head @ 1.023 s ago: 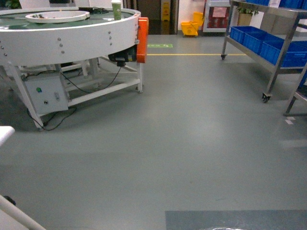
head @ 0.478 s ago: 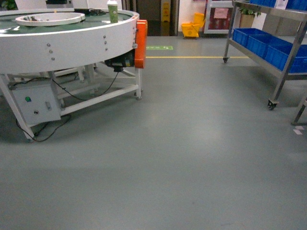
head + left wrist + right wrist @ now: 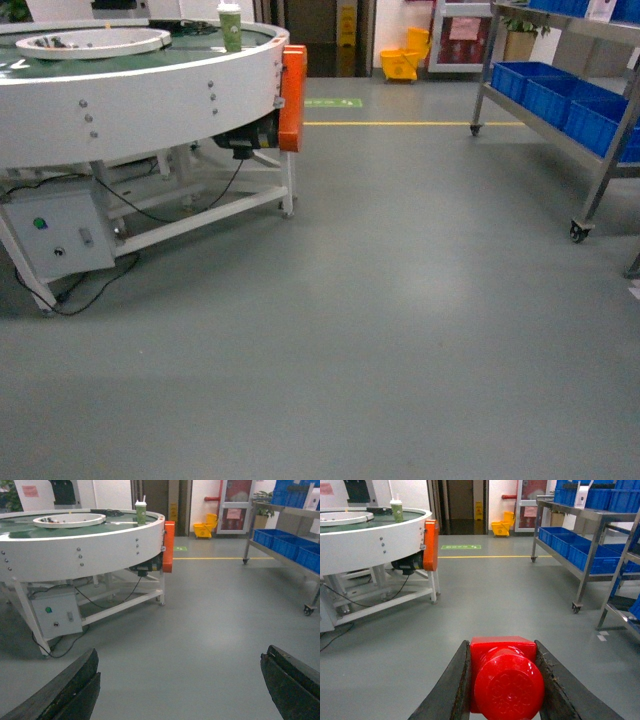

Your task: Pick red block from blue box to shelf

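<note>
The red block fills the bottom of the right wrist view with its round stud facing the camera. My right gripper is shut on the block, one dark finger pressed against each side. The left gripper is open, with only grey floor between its fingers. The steel shelf stands at the right edge of the head view on casters, and its uprights show ahead and to the right in the right wrist view. The blue box is out of view. Neither gripper shows in the head view.
Dark blue crates sit on the shelf's lower tier. A round white conveyor table with an orange panel, a green cup and a control box stands at left. A yellow mop bucket is far back.
The head view has advanced across the floor. The round table has slid left and lower, the shelf right. The white edge at the bottom left and the dark floor patch have left the view.
</note>
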You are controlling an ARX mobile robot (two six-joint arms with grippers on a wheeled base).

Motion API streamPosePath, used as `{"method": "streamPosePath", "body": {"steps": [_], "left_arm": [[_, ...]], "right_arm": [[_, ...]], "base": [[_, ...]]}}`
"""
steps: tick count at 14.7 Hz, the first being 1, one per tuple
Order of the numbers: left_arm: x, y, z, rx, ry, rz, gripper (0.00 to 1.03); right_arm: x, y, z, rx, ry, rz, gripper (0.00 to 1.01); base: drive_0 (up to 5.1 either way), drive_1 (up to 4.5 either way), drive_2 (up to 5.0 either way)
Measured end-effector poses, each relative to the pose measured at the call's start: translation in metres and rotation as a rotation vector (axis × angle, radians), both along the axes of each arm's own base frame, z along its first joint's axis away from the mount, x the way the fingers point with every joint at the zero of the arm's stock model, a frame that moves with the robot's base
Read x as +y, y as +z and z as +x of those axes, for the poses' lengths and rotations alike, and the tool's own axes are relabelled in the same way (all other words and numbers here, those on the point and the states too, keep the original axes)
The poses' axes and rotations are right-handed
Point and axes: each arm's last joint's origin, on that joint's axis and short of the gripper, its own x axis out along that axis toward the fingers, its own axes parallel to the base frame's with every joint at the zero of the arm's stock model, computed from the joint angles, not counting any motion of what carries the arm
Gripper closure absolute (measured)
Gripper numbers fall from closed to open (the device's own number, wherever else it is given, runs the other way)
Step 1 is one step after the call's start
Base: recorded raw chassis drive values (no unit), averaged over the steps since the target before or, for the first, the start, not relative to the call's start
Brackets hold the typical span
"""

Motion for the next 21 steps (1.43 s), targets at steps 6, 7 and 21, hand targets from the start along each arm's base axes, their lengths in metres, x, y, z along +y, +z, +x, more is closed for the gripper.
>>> {"method": "streamPosePath", "body": {"steps": [6, 7, 21], "left_arm": [[0.0000, -0.0005, 0.0000, 0.005, -0.001, 0.000, 0.05], [0.0000, -0.0001, 0.0000, 0.002, 0.000, 0.000, 0.05], [0.0000, -0.0003, 0.0000, 0.003, -0.001, 0.000, 0.05]], "right_arm": [[0.0000, -0.0003, 0.0000, 0.003, 0.000, 0.000, 0.74], [0.0000, 0.0000, 0.0000, 0.000, 0.000, 0.000, 0.74], [0.0000, -0.0002, 0.0000, 0.002, 0.000, 0.000, 0.74]], "base": [[0.0, 4.08, -4.2], [0.0, 4.08, -4.2], [0.0, 4.04, -4.1]]}}
